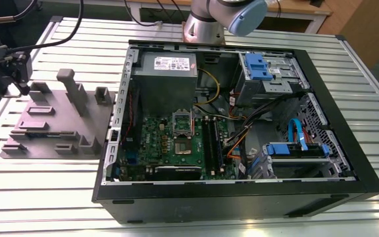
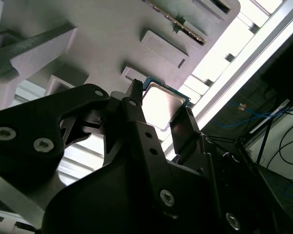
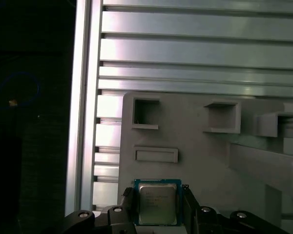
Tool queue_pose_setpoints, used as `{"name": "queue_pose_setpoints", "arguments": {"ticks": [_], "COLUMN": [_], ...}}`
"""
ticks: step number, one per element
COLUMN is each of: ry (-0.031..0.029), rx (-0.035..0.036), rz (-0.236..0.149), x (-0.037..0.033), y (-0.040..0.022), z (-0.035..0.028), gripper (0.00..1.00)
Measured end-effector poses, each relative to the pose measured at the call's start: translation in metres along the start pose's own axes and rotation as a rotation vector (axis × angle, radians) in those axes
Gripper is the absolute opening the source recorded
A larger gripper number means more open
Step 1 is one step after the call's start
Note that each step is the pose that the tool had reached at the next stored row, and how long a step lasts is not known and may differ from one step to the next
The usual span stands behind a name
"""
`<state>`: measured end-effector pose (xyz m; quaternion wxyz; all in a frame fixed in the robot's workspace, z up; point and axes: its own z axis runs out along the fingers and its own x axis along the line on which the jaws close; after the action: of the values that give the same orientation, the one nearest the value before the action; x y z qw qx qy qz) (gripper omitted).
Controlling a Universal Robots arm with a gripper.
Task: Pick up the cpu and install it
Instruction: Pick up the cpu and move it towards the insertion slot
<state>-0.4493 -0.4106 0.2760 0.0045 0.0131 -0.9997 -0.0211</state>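
The cpu [image 3: 157,204] is held flat, silvery metal top up, in the air just off the far corner of the grey block [image 1: 51,123], on the exterior view's left. It is square, its edges parallel to the block's. The gripper [image 2: 158,105] straddles it, jaws narrow and drawn against its two opposite edges.

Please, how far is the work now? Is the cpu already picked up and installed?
Done: the approach and the pick-up. In both wrist views the claw is at the cpu.
Next: the carry to the case. The cpu is at the edge of the grey block; it is gripped and lifted.
Left: the install. The motherboard lies inside the open case, away from the block.
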Motion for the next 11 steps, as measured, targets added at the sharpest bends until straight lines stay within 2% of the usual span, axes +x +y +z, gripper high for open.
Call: {"name": "queue_pose_setpoints", "arguments": {"ticks": [11], "ry": [0.0000], "rx": [0.0000], "rz": [0.000], "x": [0.0006], "y": [0.0002], "z": [-0.0034], "gripper": [0.47]}}
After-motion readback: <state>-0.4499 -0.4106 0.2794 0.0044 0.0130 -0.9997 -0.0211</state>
